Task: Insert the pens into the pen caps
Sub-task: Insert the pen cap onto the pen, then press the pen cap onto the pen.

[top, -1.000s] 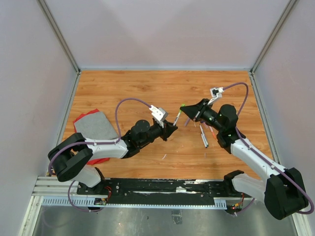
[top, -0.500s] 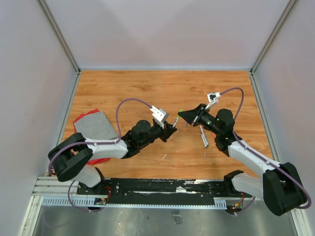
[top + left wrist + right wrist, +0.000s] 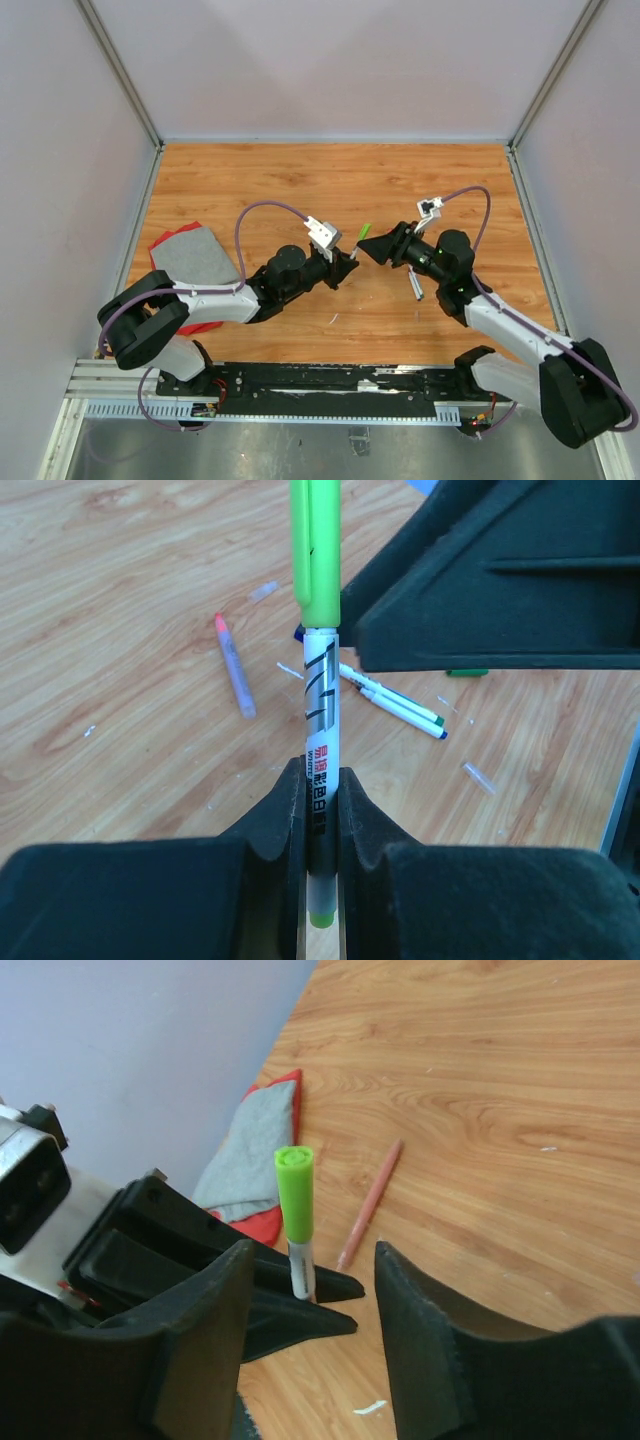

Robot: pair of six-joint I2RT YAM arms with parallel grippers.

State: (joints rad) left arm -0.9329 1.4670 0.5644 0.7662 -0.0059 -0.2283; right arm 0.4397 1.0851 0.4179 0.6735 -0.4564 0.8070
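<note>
My left gripper (image 3: 320, 770) is shut on a white-barrelled pen (image 3: 318, 695) that stands up out of its jaws, its green tail showing below the fingers. A lime green pen cap (image 3: 315, 560) sits on the pen's upper end. In the right wrist view the same cap (image 3: 294, 1192) rises between my right gripper's (image 3: 312, 1250) spread fingers without touching them; that gripper is open. From above, the capped pen (image 3: 361, 235) is at mid-table, between the left gripper (image 3: 349, 263) and the right gripper (image 3: 364, 250).
Loose pens (image 3: 414, 282) lie on the wood under the right arm; a pink-tipped pen (image 3: 232, 665), two more pens (image 3: 400, 700) and clear caps (image 3: 478, 777) show beyond. Another pink pen (image 3: 368, 1205) lies by a grey cloth (image 3: 190, 255) on red at the left.
The right gripper came left and down with the green cap onto the pen held by the left gripper, then opened and let the cap go. The left gripper stayed put.
</note>
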